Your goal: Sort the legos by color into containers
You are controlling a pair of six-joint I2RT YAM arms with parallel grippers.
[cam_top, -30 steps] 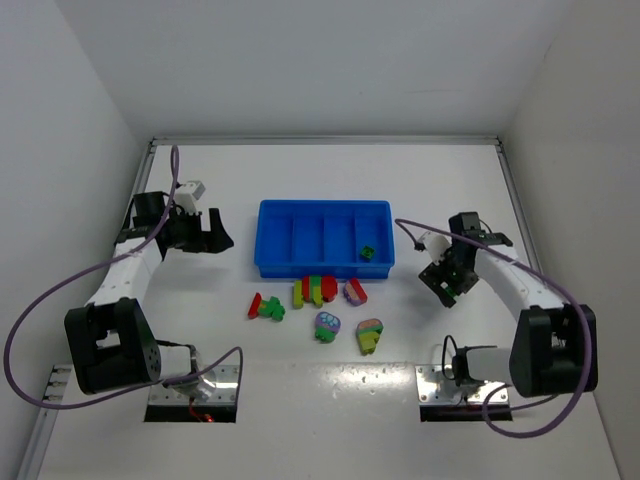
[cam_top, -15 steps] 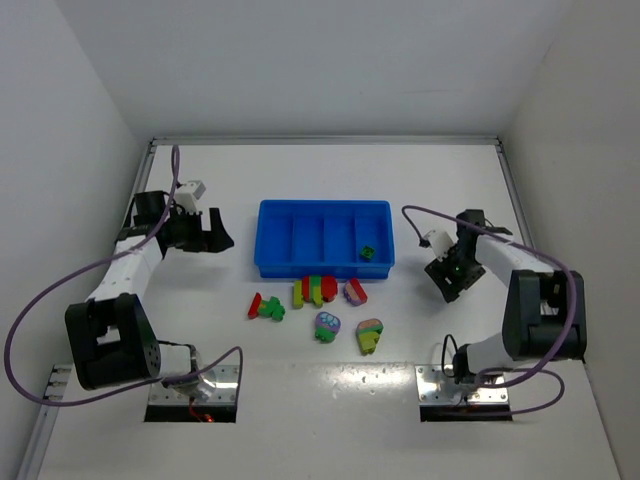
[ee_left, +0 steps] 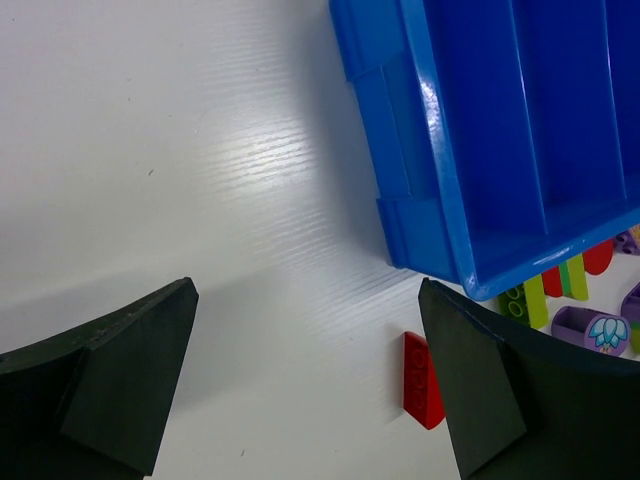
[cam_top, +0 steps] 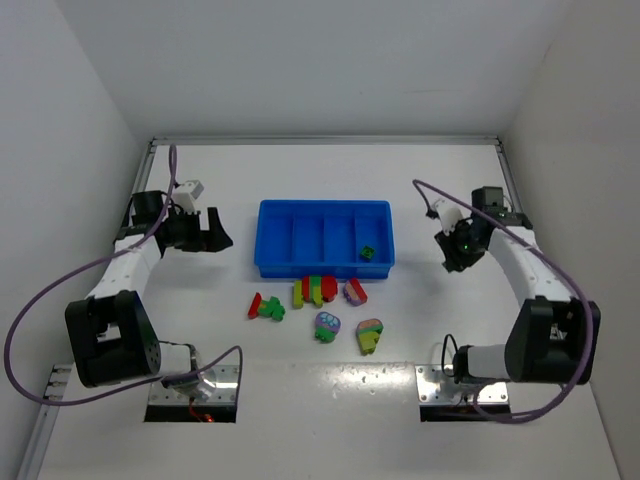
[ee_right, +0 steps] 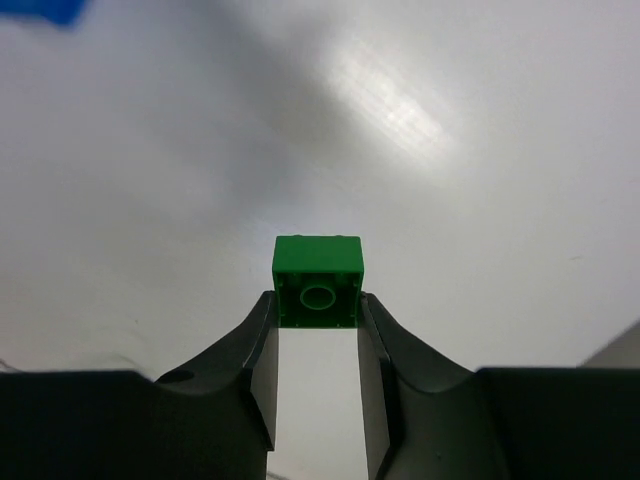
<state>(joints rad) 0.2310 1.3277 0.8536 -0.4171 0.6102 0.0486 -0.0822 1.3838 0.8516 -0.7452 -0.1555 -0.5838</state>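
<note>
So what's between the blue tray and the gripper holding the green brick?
Only bare table, in the top view, between blue tray and right gripper holding the green brick.

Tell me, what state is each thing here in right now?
Left pincer: open, empty.
Right pincer: shut on a green brick.
Blue tray: second green brick in rightmost compartment, other three empty.
Loose bricks: lying unsorted in front of the tray.

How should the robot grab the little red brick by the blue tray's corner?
Pinch the red brick across its two long sides, coming straight down. It lies flat on the table, long and narrow, so its short width should fit between the fingers of the open left gripper.
</note>
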